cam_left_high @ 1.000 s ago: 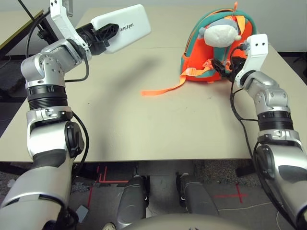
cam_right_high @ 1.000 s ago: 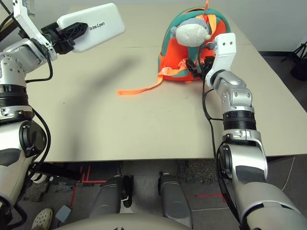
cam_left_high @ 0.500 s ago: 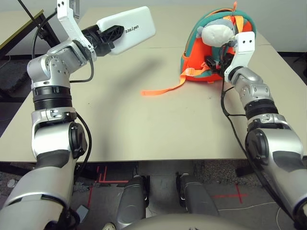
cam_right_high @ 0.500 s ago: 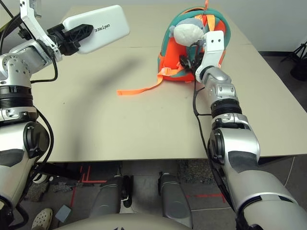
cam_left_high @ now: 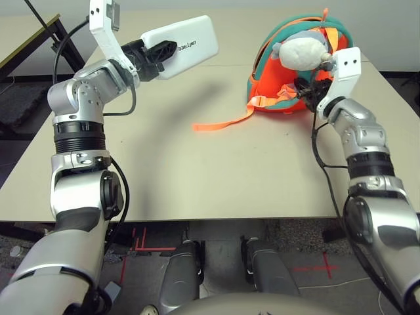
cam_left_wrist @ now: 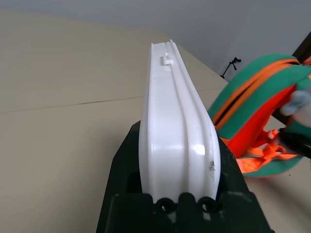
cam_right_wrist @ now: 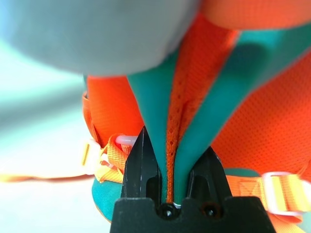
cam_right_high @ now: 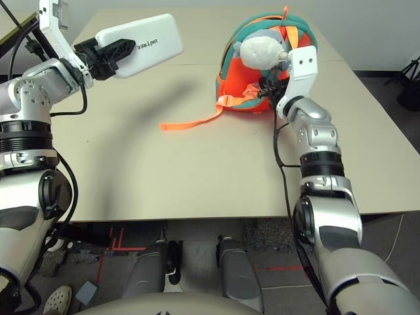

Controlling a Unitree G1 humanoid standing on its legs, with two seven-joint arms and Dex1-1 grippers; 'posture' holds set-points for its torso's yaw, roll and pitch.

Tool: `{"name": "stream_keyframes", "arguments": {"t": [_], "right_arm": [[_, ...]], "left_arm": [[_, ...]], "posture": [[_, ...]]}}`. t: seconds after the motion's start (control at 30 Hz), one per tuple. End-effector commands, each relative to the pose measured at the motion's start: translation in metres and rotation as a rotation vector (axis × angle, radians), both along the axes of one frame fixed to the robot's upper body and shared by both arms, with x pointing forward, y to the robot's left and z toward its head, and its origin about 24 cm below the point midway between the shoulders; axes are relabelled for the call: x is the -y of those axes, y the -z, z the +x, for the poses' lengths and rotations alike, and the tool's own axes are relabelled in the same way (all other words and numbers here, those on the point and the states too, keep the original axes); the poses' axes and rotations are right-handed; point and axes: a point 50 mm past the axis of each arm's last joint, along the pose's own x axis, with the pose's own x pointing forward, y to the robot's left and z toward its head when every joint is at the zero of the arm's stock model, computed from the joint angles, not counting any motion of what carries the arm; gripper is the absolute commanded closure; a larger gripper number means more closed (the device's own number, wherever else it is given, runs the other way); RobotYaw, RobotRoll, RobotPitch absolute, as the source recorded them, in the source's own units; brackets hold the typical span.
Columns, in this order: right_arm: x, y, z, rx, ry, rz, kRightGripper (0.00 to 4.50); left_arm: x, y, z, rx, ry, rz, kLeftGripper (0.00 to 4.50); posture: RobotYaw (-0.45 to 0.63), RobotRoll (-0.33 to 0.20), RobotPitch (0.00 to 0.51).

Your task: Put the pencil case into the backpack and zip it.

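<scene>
My left gripper [cam_left_high: 159, 54] is shut on one end of the white pencil case [cam_left_high: 182, 46] and holds it in the air over the table's back left, its free end pointing toward the backpack. The wrist view shows the pencil case [cam_left_wrist: 176, 126] edge-on between the fingers. The orange backpack [cam_left_high: 272, 84] with teal trim stands at the back right, its straps facing me. My right gripper [cam_left_high: 307, 88] is at its right front side. The wrist view shows that gripper [cam_right_wrist: 175, 162] shut on a fold of teal and orange backpack [cam_right_wrist: 252, 121] fabric.
A grey-white plush charm [cam_left_high: 303, 50] hangs at the backpack's top, just above my right gripper. One long orange strap [cam_left_high: 222, 120] trails left from the backpack across the beige table [cam_left_high: 197, 177]. A dark frame [cam_left_high: 26, 46] stands off the far left corner.
My right gripper has shut on the backpack's fabric and drawn slightly back. My left arm has carried the pencil case a little to the right, toward the backpack.
</scene>
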Motion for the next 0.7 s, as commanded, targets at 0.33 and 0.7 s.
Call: {"name": "stream_keyframes", "arguments": {"t": [0.33,0.7], "right_arm": [[-0.008,-0.032,-0.067,-0.015,-0.07,-0.023,4.17],[-0.016,-0.004,-0.076,-0.121,-0.094,-0.013,4.17]], "left_arm": [[0.005,-0.003,0.001,0.029,0.018,0.006,3.31],[0.009,-0.002,0.005,0.026,0.045,0.011,3.31]], "posture": [[-0.21,0.0,0.101],[-0.22,0.0,0.102]]}}
